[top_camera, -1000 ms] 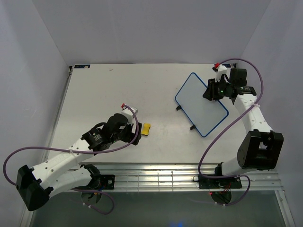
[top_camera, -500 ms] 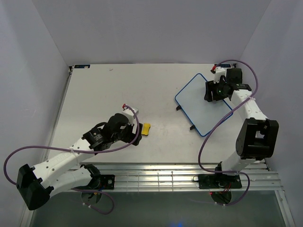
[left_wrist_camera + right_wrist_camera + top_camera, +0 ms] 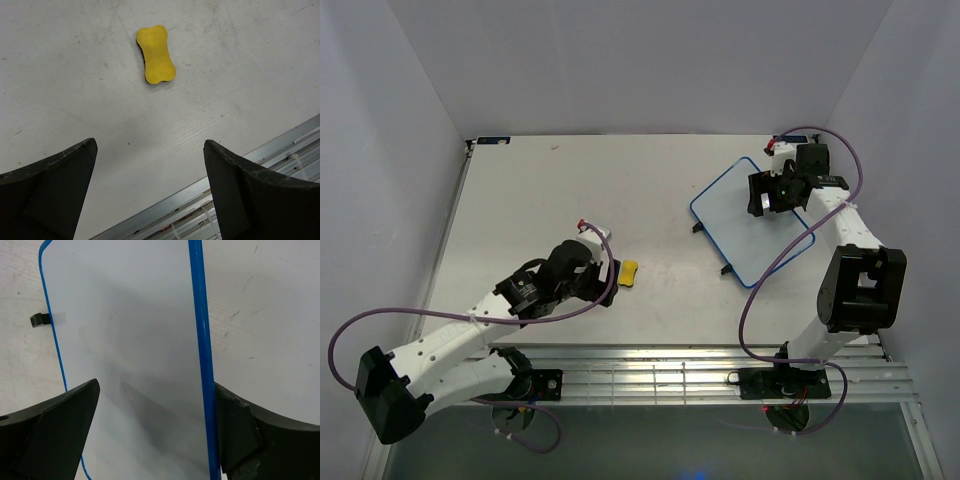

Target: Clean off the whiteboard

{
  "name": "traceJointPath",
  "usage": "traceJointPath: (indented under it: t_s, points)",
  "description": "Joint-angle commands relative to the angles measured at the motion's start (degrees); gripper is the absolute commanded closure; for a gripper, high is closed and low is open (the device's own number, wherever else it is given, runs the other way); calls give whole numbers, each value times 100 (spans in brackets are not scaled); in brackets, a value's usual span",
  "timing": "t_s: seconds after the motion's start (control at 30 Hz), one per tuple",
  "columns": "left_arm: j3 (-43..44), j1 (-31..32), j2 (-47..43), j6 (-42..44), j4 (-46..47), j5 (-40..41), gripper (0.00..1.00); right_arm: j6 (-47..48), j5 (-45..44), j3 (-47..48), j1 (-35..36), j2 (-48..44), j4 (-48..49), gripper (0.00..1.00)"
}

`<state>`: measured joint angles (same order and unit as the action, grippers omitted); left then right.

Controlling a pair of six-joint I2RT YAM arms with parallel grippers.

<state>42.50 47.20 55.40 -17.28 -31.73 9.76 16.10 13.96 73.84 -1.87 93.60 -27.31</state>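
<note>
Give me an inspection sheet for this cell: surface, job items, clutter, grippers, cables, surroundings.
Surface: white table, scuffed.
Job's things: whiteboard propped at a slant, far right, blue rim; no writing seen in the right wrist view.
Clutter: yellow sponge lying flat, untouched.
Grippers: left gripper open, empty, short of the sponge; right gripper open above the whiteboard, contact cannot be told.
Cables: purple cables loop off both arms; the right one crosses the whiteboard's near corner.
Surroundings: plain walls; metal rails along the table's front edge.

Bright, even, diffuse light from above; the bench (image 3: 520, 200) looks pale and washed. Wrist views are sharp. A soft grey shadow falls across the whiteboard (image 3: 130, 365), and the yellow sponge (image 3: 156, 54) casts a thin dark edge shadow.
</note>
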Motion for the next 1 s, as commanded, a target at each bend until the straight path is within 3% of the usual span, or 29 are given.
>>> traceJointPath:
  t_s: [0.0,0.2,0.37,0.67,0.8,0.97]
  points:
    - [-84,-27,-231,-91,17,333,2,8,-95,245,11,9,-55,10]
    - [-84,-27,-240,-162,-18,474,2,-80,-410,280,11,-43,-38,10]
    - [-23,-35,-178,-460,-158,1115,2,-440,-1175,359,11,-298,-55,10]
    - [-40,-308,-240,-619,-150,1300,2,-616,-1149,535,20,-1026,-415,10]
    - [135,-702,-56,-575,-80,1275,2,-940,-1360,298,151,-1765,-372,10]
    - [373,-2283,-344,-575,499,406,2,-1538,-1036,-500,529,-3343,233,10]
